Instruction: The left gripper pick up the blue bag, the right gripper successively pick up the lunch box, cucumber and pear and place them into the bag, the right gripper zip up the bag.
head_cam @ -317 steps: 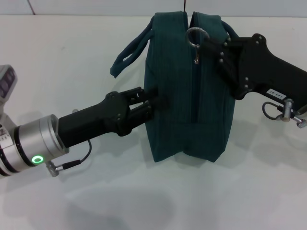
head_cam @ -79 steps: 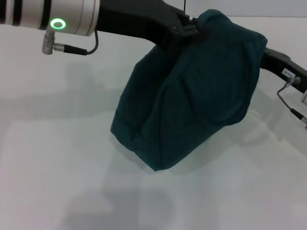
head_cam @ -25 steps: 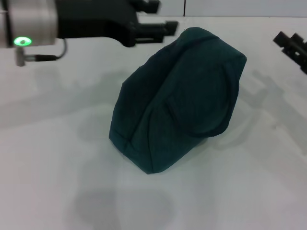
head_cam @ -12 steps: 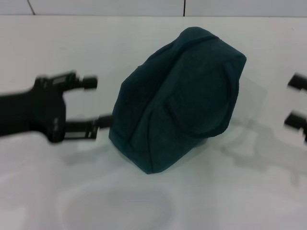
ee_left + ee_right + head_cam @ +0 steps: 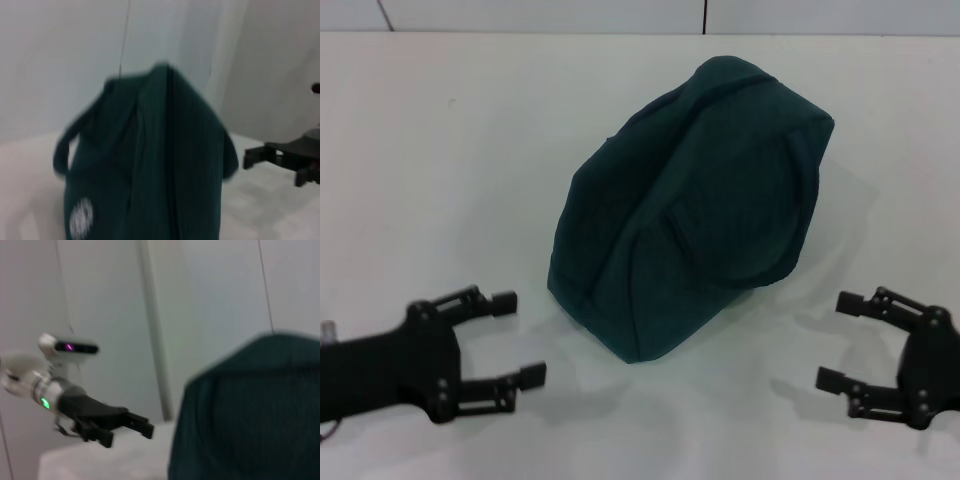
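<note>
Task looks essentially done, judging from the layout: blue bag (image 5: 695, 200) sits closed and bulging on the white tabletop (image 5: 440, 160), standing upright, centre of the head view. No lunch box, cucumber or pear visible outside it, so presumably packed inside; the zipper itself isn't visible from here, can't confirm it's fully shut. Nothing obvious left to do.

Left hand (image 5: 510, 338) at 8 o'clock of the bag, fingers spread apart, empty, clear of the fabric. Right hand (image 5: 842, 340) at 4 o'clock, fingers likewise apart, holding nothing, not touching the bag. Both low near the tabletop.
</note>
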